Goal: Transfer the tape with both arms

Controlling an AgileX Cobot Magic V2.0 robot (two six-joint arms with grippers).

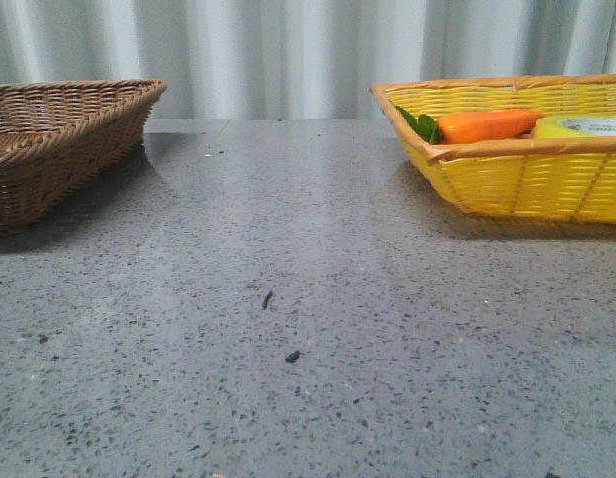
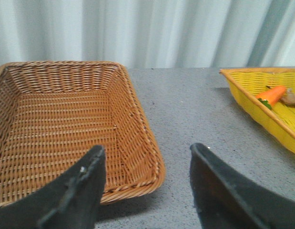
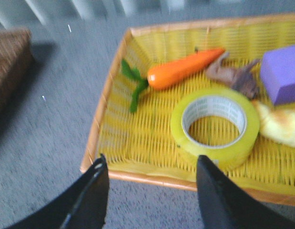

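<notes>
Over at the right side of the counter (image 1: 288, 299), the tape (image 3: 215, 125) is lying flat in the yellow basket (image 3: 137, 138), just nearer than the carrot (image 3: 183, 72). I am holding my right pincer (image 3: 149, 191) released near its front rim, my left pincer (image 2: 147, 186) released by the brown basket (image 2: 66, 129). I am aiming one finger into the roll's hole and one outside, clear of the rim.

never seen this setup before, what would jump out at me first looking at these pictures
The bright yellow basket at the table's right rear catches the eye first, with the orange carrot and the yellow-green tape lying flat inside it, alongside a purple block. Opposite it, at the left rear, sits a brown wicker basket with nothing visible in it. Both the left gripper and the right gripper are open, holding nothing.
</notes>
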